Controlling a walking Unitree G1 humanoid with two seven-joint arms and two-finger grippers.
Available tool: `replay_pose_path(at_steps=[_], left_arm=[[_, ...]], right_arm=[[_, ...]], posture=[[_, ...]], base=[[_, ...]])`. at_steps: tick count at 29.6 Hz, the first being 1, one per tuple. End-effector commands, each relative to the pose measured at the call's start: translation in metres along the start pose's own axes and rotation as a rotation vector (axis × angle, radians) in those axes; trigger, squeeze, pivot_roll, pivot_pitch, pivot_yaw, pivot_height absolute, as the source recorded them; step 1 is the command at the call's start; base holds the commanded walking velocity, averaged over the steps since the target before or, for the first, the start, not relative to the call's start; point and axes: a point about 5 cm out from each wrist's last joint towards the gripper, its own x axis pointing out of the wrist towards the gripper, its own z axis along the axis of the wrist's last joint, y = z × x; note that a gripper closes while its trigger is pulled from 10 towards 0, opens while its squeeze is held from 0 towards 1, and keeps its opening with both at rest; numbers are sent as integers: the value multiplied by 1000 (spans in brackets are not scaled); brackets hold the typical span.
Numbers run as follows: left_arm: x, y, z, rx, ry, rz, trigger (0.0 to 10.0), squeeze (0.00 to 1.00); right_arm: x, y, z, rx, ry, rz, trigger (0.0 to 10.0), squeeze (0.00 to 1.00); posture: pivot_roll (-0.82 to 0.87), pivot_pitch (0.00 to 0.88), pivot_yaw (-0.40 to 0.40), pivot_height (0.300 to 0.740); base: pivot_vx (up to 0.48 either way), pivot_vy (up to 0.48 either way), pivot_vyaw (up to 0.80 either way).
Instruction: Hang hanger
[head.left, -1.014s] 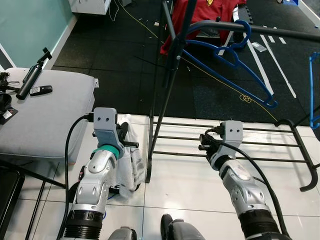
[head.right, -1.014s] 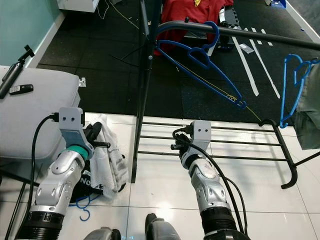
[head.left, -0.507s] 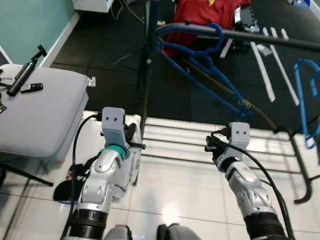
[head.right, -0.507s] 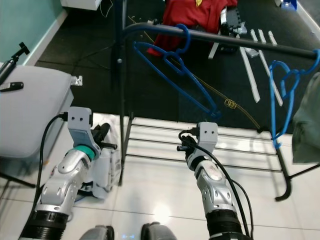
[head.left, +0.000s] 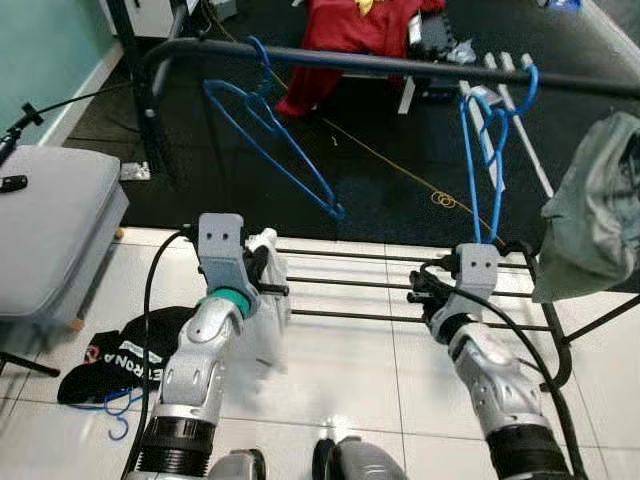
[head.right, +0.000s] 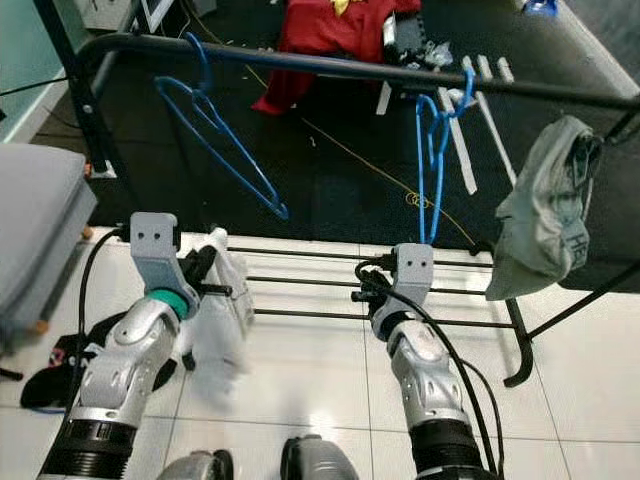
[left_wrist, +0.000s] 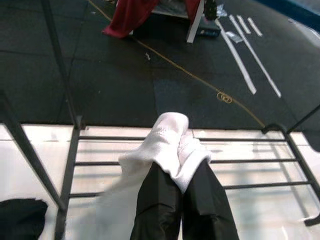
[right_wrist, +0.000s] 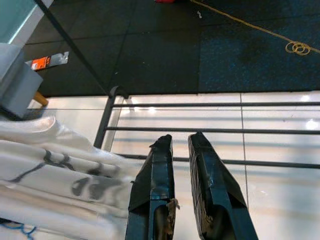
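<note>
Here, blue hanger (head.left: 275, 135) on rail (head.left: 400, 65), well above left gripper (left_wrist: 182, 172) jaws pinching white cloth (left_wrist: 167, 145)

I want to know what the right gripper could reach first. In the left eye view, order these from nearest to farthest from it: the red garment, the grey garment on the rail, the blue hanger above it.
From the right gripper:
1. Blue hanger, hanging just above it.
2. Grey garment, on the rail to its right.
3. Red garment, on the dark floor beyond the rail.
</note>
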Motion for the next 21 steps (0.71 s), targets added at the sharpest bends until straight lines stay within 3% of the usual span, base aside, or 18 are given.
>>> replay_pose_path(at_steps=[1, 21], left_arm=[[-2, 5, -5, 13, 24, 21, 10000, 0], [0, 2, -7, 36, 27, 7, 10000, 0]], right_arm=[[-2, 3, -7, 11, 27, 8, 10000, 0], [-5, 6, -11, 6, 36, 16, 10000, 0]], posture=[[-42, 114, -9, 740], [-50, 103, -7, 740]], base=[[0, 0, 0], [0, 0, 0]])
